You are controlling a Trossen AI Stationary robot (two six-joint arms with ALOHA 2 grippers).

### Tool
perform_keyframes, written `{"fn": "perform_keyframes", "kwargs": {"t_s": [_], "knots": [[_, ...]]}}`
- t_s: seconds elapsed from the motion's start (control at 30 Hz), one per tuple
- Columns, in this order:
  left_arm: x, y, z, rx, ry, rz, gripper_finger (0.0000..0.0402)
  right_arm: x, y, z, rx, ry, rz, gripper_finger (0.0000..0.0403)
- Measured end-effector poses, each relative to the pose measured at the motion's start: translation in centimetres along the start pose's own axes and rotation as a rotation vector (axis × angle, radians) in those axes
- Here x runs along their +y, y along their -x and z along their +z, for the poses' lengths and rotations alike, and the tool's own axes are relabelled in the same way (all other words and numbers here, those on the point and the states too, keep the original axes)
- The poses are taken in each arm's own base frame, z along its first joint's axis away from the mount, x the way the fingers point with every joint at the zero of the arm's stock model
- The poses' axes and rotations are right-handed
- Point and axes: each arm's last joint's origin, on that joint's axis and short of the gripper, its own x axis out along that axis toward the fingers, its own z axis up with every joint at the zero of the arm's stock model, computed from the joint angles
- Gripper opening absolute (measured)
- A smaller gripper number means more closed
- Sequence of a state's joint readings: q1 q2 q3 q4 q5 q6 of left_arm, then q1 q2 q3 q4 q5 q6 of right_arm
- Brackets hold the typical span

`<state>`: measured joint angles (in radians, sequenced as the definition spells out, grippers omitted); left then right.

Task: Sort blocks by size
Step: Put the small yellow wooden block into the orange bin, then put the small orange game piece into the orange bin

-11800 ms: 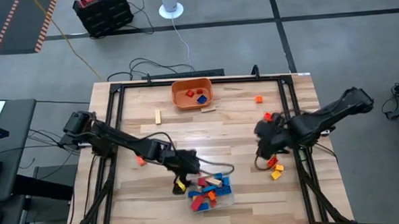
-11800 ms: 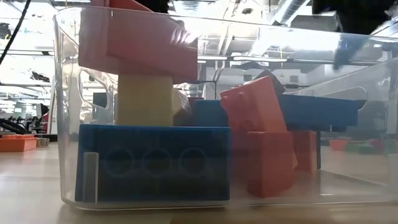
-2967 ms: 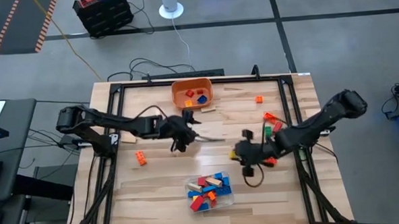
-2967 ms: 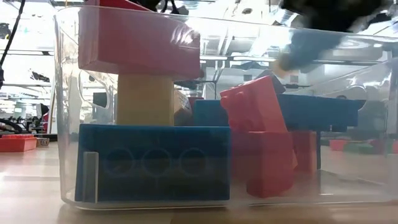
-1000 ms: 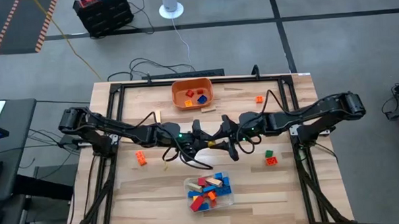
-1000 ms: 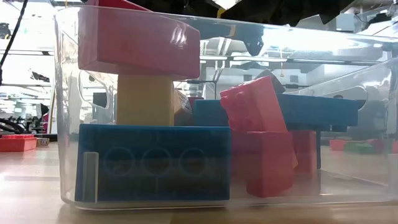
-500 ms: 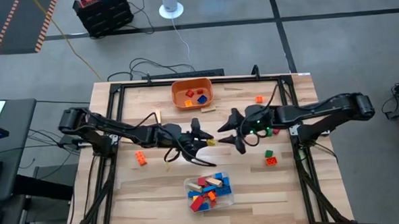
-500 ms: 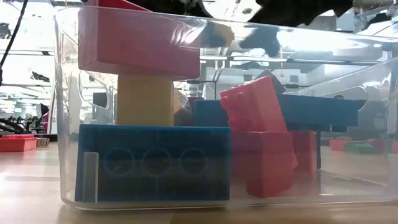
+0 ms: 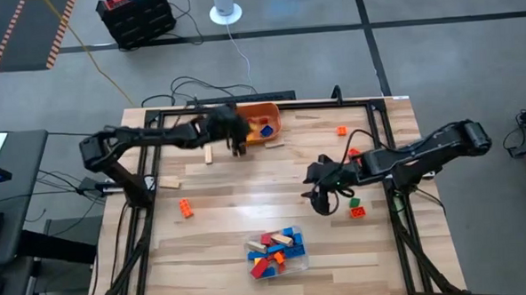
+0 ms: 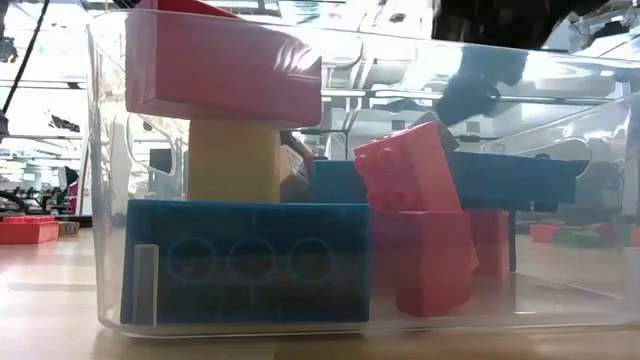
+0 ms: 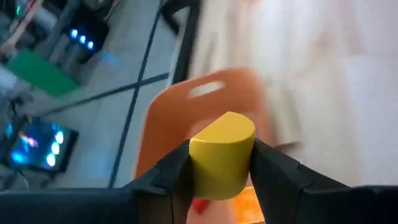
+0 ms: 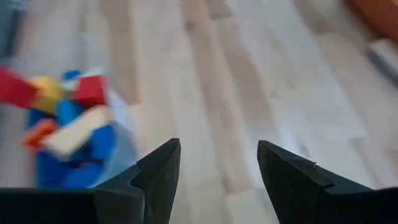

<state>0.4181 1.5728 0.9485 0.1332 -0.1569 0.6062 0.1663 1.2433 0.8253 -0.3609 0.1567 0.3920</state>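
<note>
A yellow block sits pinched in the left pincer just by the orange bowl; only the left wrist view shows it clearly. The right pincer hangs spread and empty over the worktop, near the clear tub of blocks

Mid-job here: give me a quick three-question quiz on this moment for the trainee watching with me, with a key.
1. True or false: the left gripper grips a yellow block.
2. The orange bowl sits: A) at the table's far edge, under the left gripper; B) beside the clear tub; C) on the floor.
3. Fill in: the right gripper is ____, with nothing between its fingers.

Key
1. True: in the left wrist view the fingers clamp the yellow block on both sides, over the bowl.
2. A
3. open: it hangs over bare wood near the table's middle, right of centre.
</note>
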Motion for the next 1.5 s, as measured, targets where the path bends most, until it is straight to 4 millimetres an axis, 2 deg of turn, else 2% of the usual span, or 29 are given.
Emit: {"fn": "perform_keyframes", "kwargs": {"t_s": [0.07,0.17,0.3,0.47,0.6,0.73,0.83,0.97,1.07,1.23,1.4,1.5], "knots": [[1.8,-0.9,-1.7,0.013,0.075,0.01,0.0139,-0.2,0.0,-0.4,0.03,0.009,-0.053,0.0244],[3.4,-2.4,-3.9,0.076,0.2,0.026,0.0139,-0.7,0.1,-0.4,0.037,0.002,-0.082,0.0244],[3.3,-3.7,-5.2,0.16,0.258,-0.054,0.0152,-1.4,1.1,-1.0,0.102,-0.009,-0.117,0.0244],[3.2,-3.9,-4.1,0.148,0.25,-0.08,0.0199,-2.6,2.6,-2.4,0.238,-0.061,-0.198,0.0244],[3.6,-3.6,-2.4,0.131,0.231,-0.03,0.0235,-5.1,2.9,-2.4,0.258,-0.176,-0.384,0.0244],[3.8,-3.3,-0.7,0.102,0.247,0.004,0.0248,-9.3,2.2,-2.0,0.304,-0.322,-0.541,0.0244],[3.1,-3.2,0.0,0.089,0.241,-0.012,0.0246,-13.1,1.5,-1.9,0.334,-0.422,-0.661,0.0244],[2.1,-3.1,0.6,0.091,0.215,-0.04,0.024,-18.2,1.1,-2.7,0.398,-0.549,-0.78,0.0244],[1.5,-2.9,0.8,0.112,0.199,-0.042,0.0239,-20.8,1.1,-3.4,0.442,-0.6,-0.822,0.0244],[1.4,-2.4,1.3,0.107,0.178,-0.041,0.0238,-23.0,-0.1,-4.0,0.436,-0.677,-0.792,0.0244],[1.3,-2.3,1.2,0.116,0.174,-0.047,0.0238,-24.1,-1.9,-4.3,0.423,-0.695,-0.748,0.0244],[1.2,-2.3,1.0,0.137,0.167,-0.058,0.0238,-24.6,-2.3,-4.3,0.413,-0.696,-0.772,0.0244]]}}
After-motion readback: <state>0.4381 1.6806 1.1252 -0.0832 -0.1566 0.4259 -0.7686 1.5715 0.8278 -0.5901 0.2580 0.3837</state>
